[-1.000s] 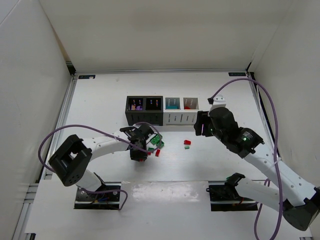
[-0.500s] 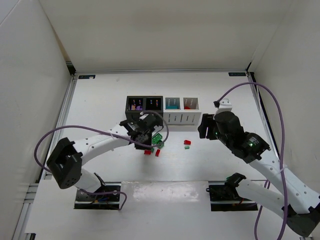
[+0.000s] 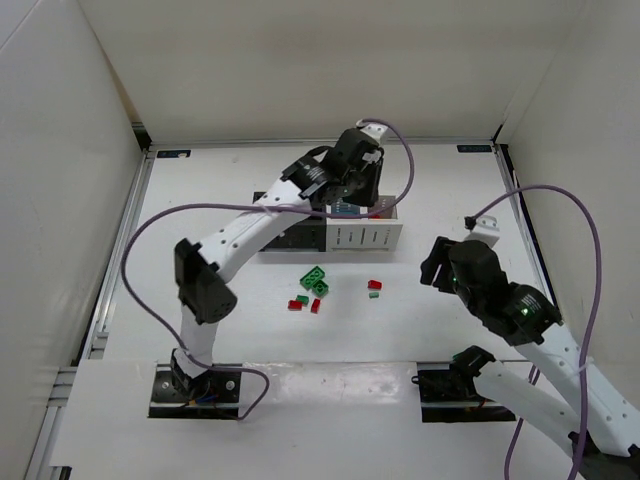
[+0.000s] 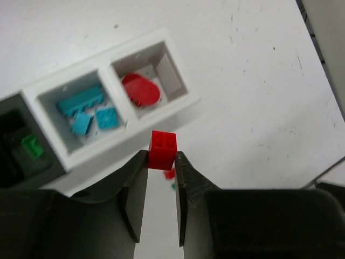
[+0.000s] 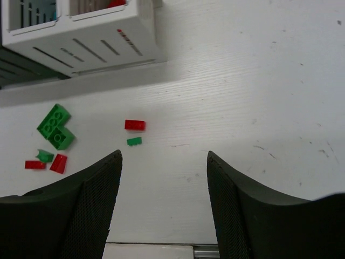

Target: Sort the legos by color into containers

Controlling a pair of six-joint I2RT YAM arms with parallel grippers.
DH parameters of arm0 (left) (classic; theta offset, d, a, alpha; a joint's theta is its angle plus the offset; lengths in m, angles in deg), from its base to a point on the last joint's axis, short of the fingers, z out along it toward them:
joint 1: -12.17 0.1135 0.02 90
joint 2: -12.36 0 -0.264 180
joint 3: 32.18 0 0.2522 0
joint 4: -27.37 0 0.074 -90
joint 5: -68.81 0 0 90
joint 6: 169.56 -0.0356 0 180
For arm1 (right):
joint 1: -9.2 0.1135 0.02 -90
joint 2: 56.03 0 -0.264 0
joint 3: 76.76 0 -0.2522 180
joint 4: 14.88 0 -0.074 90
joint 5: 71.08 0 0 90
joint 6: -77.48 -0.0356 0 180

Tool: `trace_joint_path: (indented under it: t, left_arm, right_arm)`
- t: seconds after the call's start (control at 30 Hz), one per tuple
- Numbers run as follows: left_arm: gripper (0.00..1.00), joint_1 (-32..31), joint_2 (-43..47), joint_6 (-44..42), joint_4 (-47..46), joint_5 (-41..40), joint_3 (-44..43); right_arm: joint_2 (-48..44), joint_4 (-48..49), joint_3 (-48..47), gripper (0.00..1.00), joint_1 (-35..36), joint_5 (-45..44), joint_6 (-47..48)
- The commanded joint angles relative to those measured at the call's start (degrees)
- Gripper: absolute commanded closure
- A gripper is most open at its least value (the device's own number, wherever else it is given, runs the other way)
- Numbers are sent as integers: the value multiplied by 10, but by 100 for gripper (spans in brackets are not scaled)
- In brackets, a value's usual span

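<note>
My left gripper (image 3: 352,190) is shut on a small red lego (image 4: 163,150) and holds it above the containers (image 3: 365,237), over the front rim of the white bins. In the left wrist view, one white bin (image 4: 141,89) holds red pieces, the white bin beside it (image 4: 81,108) holds teal pieces, and a black bin (image 4: 32,147) holds a green piece. Loose legos lie on the table in front of the row: joined green bricks (image 3: 316,278), red pieces (image 3: 296,304), a red brick (image 5: 135,125) and a green bit (image 5: 134,141). My right gripper (image 5: 163,156) is open and empty, right of these.
White enclosure walls stand close on the left, back and right. Purple cables loop off both arms. The table's front edge and a metal rail (image 5: 215,251) lie just below the right gripper. The left arm (image 3: 250,225) reaches across the black bins.
My left gripper has risen from the loose pile with the red lego and swung back and right to above the white bins. My right gripper has drawn back to the right.
</note>
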Motion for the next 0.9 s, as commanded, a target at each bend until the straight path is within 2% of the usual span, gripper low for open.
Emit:
trace_joint_path:
  t: [0.0, 0.1, 0.27, 0.43, 0.57, 0.73, 0.83, 0.87]
  left_arm:
    - [64, 16, -81, -42, 42, 60, -100]
    - [58, 11, -166, -58, 48, 65, -217]
    - [58, 25, -242, -40, 7, 75, -268]
    - [57, 39, -255, -19, -11, 78, -270]
    - [56, 38, -218, -29, -24, 78, -220]
    - [46, 33, -127, -43, -13, 83, -188]
    - [32, 35, -48, -49, -6, 69, -122]
    - [23, 32, -8, -49, -7, 59, -47]
  right_arm:
    - [-25, -68, -25, 33, -3, -76, -52]
    - [-32, -93, -44, 33, -14, -93, -48]
    - [-45, -114, -53, 33, -36, -75, -30]
    - [-63, -125, -55, 33, -59, -48, -26]
    - [-69, -110, -46, 33, -63, -27, 1]
    - [-48, -87, -26, 33, -58, 25, 9]
    - [-18, -37, -10, 33, -39, 66, 18]
    - [13, -10, 3, 33, -21, 76, 22]
